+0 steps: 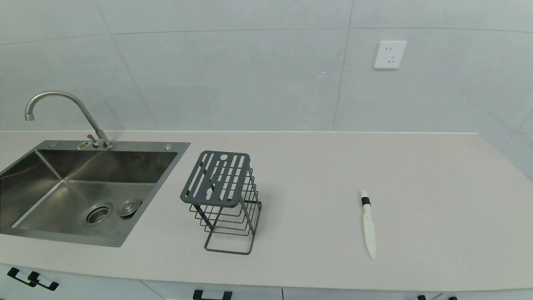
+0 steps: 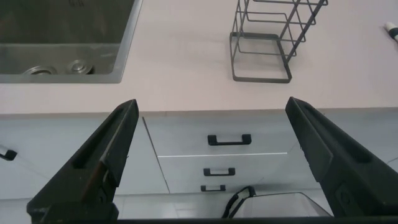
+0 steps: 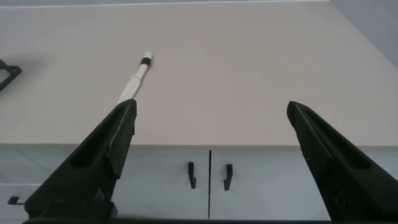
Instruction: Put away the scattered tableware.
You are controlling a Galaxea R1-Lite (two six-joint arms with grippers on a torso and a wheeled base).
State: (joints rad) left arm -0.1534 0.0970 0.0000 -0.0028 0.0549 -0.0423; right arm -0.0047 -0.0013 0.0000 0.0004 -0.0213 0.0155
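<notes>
The white knife (image 1: 368,227) lies flat on the desk (image 1: 316,166), well apart from the wire knife rack (image 1: 216,179). The rack's slotted top looks made to take blades from above, and it stands just beside the sink (image 1: 175,146). Both arms wait higher than the desk top, jaws spread wide and empty. The right end effector (image 3: 211,104) faces the knife, so it seems best placed to lift it. The left end effector (image 2: 211,102) faces the rack.
</notes>
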